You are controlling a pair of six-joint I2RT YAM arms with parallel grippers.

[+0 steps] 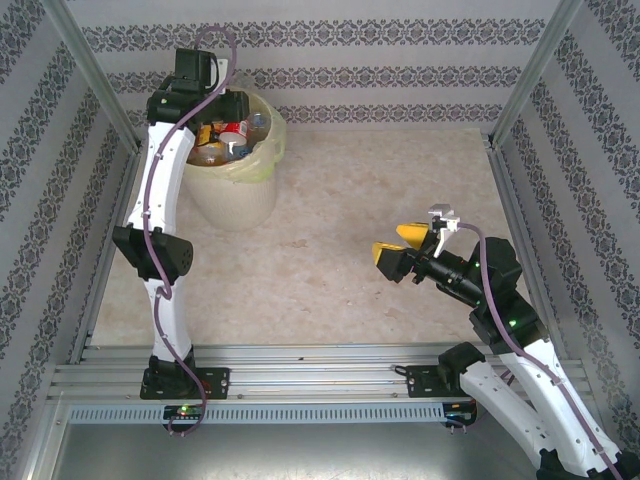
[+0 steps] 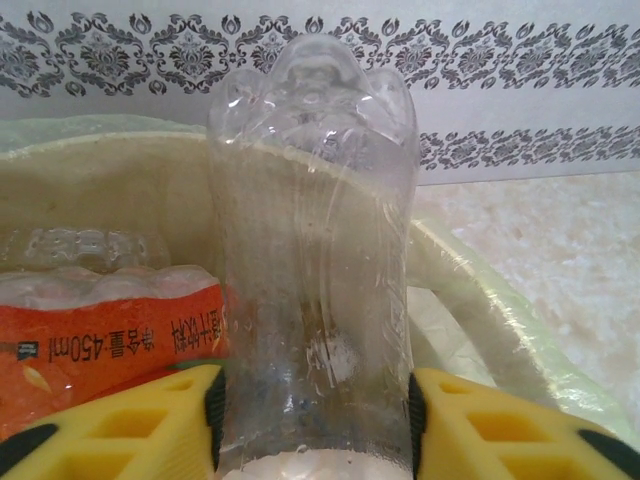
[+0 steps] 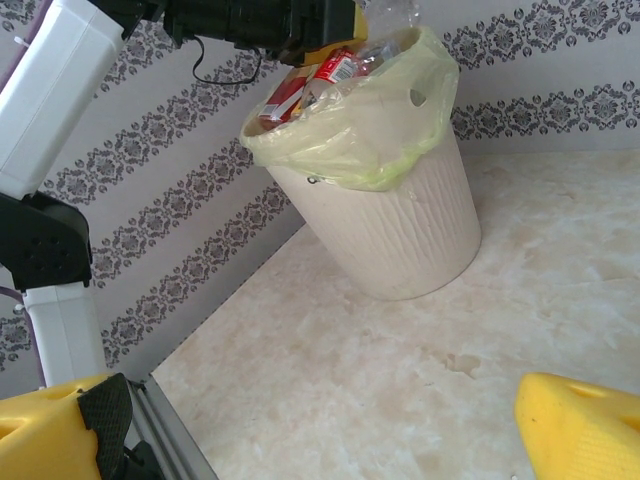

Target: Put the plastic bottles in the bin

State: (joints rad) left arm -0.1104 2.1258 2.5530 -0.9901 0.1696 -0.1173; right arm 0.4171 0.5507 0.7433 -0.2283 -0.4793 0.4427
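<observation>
Left gripper (image 2: 315, 425) clamped on a clear bottle (image 2: 315, 250) over the bin (image 1: 235, 195); other bottles (image 1: 228, 135) lie inside. Right gripper (image 1: 400, 246) wide open, empty, over the table (image 1: 330, 270).

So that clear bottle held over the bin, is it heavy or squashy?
Probably light: the clear bottle looks empty, see-through right to the bin behind it. Likely squashy too, since its walls look thin and creased where the left gripper squeezes it. The smooth, glossy plastic might also slip a little.
</observation>
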